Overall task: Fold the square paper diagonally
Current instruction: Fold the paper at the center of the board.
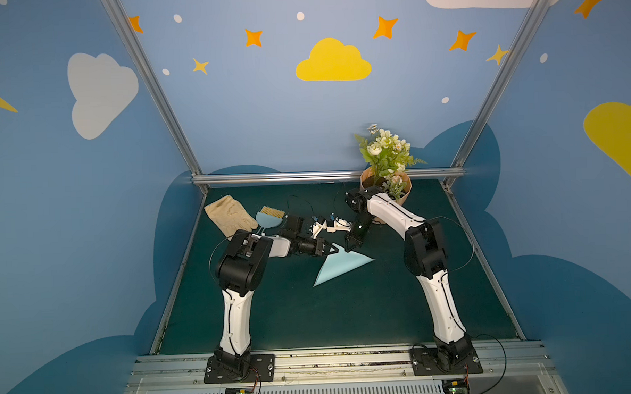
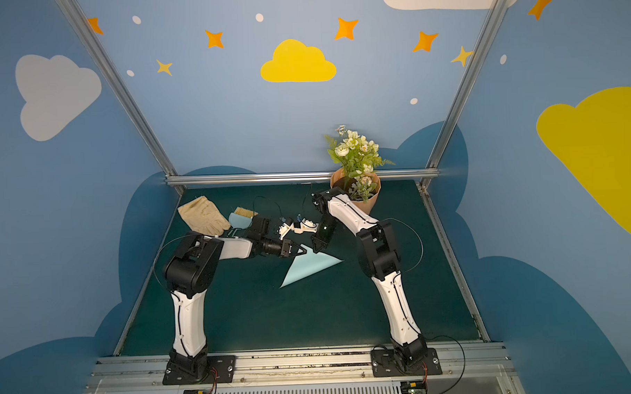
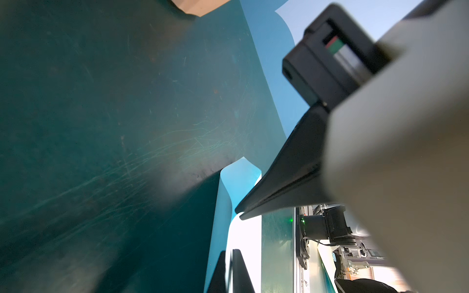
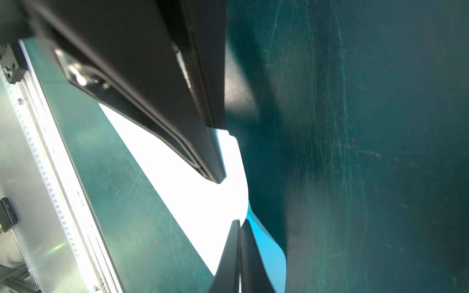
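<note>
The square paper (image 1: 340,267) (image 2: 309,268) lies on the green mat (image 1: 311,313) as a light blue triangle. Its far corner is lifted and curled between the two grippers. My left gripper (image 1: 336,248) (image 2: 304,249) reaches in from the left and is shut on that raised corner. In the left wrist view its jaws (image 3: 229,250) pinch the paper (image 3: 220,228) edge. My right gripper (image 1: 351,245) (image 2: 316,245) comes down from behind and is shut on the same corner. In the right wrist view its jaws (image 4: 240,220) clamp the paper (image 4: 203,197), close to the left fingertips (image 4: 215,177).
A tan flower pot (image 1: 368,178) with white flowers stands at the back right, behind the right arm. A beige glove (image 1: 228,217) and a small light blue brush (image 1: 268,218) lie at the back left. A small white part (image 1: 329,224) sits just behind the grippers.
</note>
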Action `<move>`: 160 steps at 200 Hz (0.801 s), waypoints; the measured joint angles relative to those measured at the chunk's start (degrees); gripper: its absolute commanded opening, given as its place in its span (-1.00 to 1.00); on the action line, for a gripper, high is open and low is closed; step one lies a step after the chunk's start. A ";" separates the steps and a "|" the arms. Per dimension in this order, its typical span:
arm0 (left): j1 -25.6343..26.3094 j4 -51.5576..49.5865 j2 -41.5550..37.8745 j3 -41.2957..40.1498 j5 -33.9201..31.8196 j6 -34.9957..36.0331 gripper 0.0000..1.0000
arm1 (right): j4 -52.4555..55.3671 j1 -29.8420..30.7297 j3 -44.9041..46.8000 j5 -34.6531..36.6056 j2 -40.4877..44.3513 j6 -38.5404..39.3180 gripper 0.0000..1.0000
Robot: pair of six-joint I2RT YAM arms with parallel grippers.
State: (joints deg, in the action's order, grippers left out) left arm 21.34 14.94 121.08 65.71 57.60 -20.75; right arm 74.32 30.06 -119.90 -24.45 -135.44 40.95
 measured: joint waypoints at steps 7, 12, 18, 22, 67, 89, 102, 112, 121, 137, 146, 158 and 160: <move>0.00 0.00 0.00 0.09 -0.04 -0.02 -0.91 | 0.00 0.00 0.00 0.00 -0.04 -0.02 -1.00; 0.00 0.00 0.00 0.11 -0.09 -0.02 -0.92 | 0.00 0.00 0.00 -0.02 -0.07 -0.02 -1.00; 0.00 0.00 0.00 0.13 -0.15 0.00 -0.94 | 0.00 -0.02 0.00 0.00 -0.09 -0.02 -1.00; 0.00 0.02 0.00 0.13 -0.20 -0.02 -0.94 | 0.02 -0.02 0.00 0.00 -0.09 -0.02 -1.00; 0.00 0.02 0.00 0.13 -0.35 0.00 -0.94 | 0.04 -0.24 0.00 -0.07 -0.11 -0.13 -0.98; 0.04 0.02 0.00 0.13 -0.42 0.00 -0.82 | 0.04 -0.26 0.00 -0.17 -0.11 -0.13 -1.00; 0.07 0.02 0.00 0.13 -0.42 0.00 -0.80 | 0.09 -0.24 0.00 -0.20 -0.11 -0.11 -1.00; 0.07 0.02 0.00 0.13 -0.44 0.00 -0.80 | 0.11 -0.24 0.00 -0.20 -0.11 -0.07 -1.00; 0.07 0.04 0.00 0.13 -0.44 0.00 -0.79 | 0.13 -0.24 0.00 -0.20 -0.11 -0.04 -1.00; 0.11 0.02 0.00 0.13 -0.44 0.00 -0.79 | 0.20 -0.24 0.00 -0.17 -0.11 0.00 -1.00; 0.11 0.04 0.00 0.13 -0.44 0.00 -0.79 | 0.28 -0.24 0.00 -0.17 -0.11 0.00 -1.00; 0.11 0.04 0.00 0.13 -0.44 0.00 -0.79 | 0.33 -0.22 0.00 -0.17 -0.11 0.02 -1.00; 0.11 0.04 0.00 0.13 -0.44 0.00 -0.79 | 0.33 -0.22 0.00 -0.17 -0.11 0.02 -1.00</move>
State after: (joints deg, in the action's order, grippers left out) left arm 21.45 14.98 121.08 65.84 57.17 -20.75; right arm 74.65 29.85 -119.90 -24.62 -135.55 40.97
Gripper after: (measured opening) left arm 0.105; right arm 0.048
